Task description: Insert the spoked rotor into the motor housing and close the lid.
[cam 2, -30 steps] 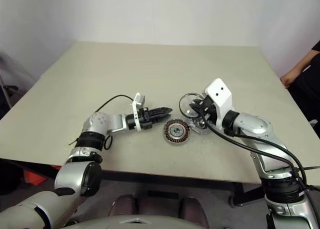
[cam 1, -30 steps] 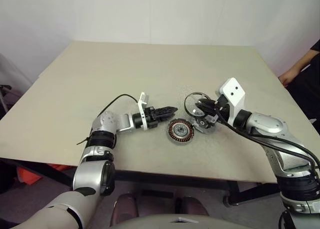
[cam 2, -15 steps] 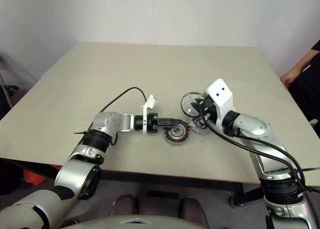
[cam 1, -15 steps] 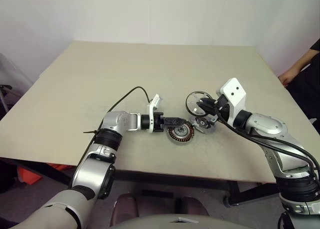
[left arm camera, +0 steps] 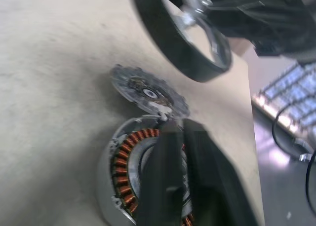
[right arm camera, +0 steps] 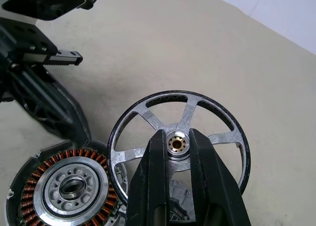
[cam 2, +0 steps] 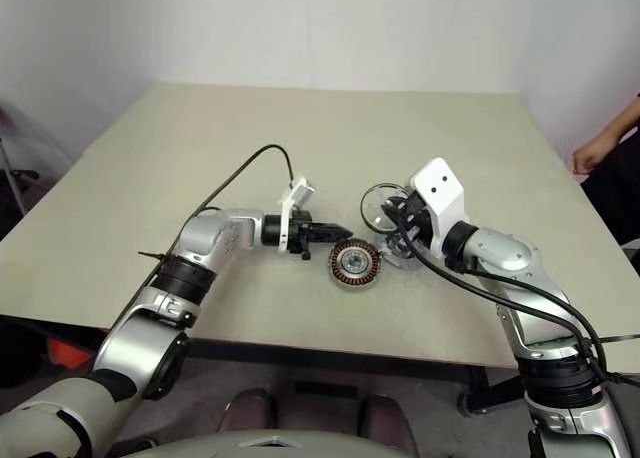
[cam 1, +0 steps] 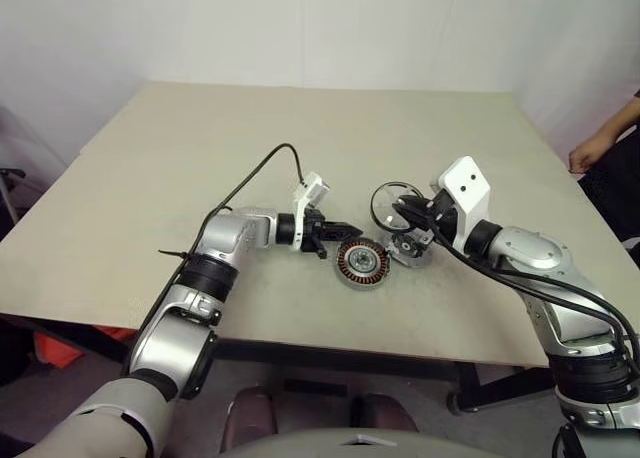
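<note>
Right gripper (right arm camera: 175, 152) fingers are clamping the spoked rotor (right arm camera: 180, 137) hub above the tabletop (cam 1: 250, 138); left gripper (cam 1: 345, 232), fingers together, is hovering beside the motor housing (cam 1: 361, 262).

Light is soft and even, w/o hard shadows; the table (cam 1: 300, 148) looks bright, the wall behind pale and a bit washed out. Under the left gripper (cam 1: 345, 231) and the motor housing (cam 1: 361, 262) there are only faint, short shadows. Head views are sharp in the centre, w/ slight bending of the table edges toward the corners. In left wrist view the gripper's own fingers (left arm camera: 173, 181) are dark and out of focus, and the spoked rotor (left arm camera: 182, 31) is blurred; bright glare at the far right side. Right wrist view is clear: rotor spokes shine, small glint on the hub.
</note>
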`<state>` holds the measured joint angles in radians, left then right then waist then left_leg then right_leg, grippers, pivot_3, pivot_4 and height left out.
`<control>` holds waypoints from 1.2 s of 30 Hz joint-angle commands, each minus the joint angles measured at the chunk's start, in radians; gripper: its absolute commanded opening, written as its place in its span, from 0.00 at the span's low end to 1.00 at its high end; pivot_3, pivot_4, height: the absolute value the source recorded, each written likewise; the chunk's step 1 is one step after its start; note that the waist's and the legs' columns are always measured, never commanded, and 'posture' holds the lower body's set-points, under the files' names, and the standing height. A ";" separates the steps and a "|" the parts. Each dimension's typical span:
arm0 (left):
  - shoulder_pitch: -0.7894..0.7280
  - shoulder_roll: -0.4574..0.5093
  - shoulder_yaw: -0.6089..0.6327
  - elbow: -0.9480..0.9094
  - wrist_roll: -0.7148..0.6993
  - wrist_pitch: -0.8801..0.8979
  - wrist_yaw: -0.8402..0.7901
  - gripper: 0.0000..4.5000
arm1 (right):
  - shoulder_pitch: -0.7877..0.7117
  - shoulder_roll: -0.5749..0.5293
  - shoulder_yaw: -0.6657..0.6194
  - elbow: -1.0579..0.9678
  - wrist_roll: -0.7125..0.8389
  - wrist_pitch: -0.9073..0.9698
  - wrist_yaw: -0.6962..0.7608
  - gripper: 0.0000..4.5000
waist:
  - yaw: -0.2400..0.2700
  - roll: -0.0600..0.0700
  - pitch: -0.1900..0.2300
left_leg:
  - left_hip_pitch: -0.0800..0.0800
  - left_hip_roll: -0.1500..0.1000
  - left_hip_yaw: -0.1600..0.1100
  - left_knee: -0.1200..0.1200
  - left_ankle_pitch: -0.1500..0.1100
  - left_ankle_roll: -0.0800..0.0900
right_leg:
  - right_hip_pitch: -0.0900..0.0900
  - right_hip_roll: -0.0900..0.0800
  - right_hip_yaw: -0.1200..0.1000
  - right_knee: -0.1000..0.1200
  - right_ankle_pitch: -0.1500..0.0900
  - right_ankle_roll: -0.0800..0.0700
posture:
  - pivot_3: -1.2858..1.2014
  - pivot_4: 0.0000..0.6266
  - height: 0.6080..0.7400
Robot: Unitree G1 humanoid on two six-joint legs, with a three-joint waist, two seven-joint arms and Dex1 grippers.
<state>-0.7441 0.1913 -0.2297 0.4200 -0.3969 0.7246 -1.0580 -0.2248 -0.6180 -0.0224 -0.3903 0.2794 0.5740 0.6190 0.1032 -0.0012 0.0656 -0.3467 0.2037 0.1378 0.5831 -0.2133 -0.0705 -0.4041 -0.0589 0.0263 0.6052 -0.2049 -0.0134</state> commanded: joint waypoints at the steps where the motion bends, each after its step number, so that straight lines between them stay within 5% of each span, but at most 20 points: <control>1: -0.002 0.005 -0.049 -0.026 0.043 -0.052 -0.035 0.00 | -0.012 0.006 -0.007 -0.019 -0.003 -0.021 -0.007 0.06 | 0.000 0.000 0.000 | 0.000 0.000 0.000 0.000 0.000 0.000 | 0.000 0.000 0.000 0.000 0.000 0.000 | 0.52 0.00 1.00; 22: 0.002 -0.046 -0.182 0.096 0.223 -0.160 -0.054 0.00 | -0.010 0.025 -0.012 -0.031 -0.019 -0.008 -0.034 0.06 | 0.001 0.001 0.000 | 0.002 0.000 0.000 0.000 0.000 0.000 | 0.001 0.000 0.000 0.000 0.000 0.000 | 0.52 0.00 1.00; 36: -0.050 -0.093 0.049 0.064 0.051 -0.075 -0.042 0.00 | -0.013 0.021 0.007 -0.030 -0.030 -0.012 -0.033 0.06 | 0.000 0.001 0.000 | 0.002 0.000 0.000 0.000 0.001 -0.001 | 0.002 0.000 0.000 0.001 0.000 0.000 | 0.52 0.00 1.00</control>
<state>-0.7792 0.1005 -0.1945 0.5075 -0.3302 0.6426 -1.1015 -0.2191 -0.5945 -0.0022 -0.3904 0.2508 0.5753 0.5873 0.1035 -0.0007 0.0653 -0.3444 0.2035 0.1378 0.5830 -0.2128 -0.0710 -0.4019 -0.0590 0.0266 0.6059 -0.2048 -0.0136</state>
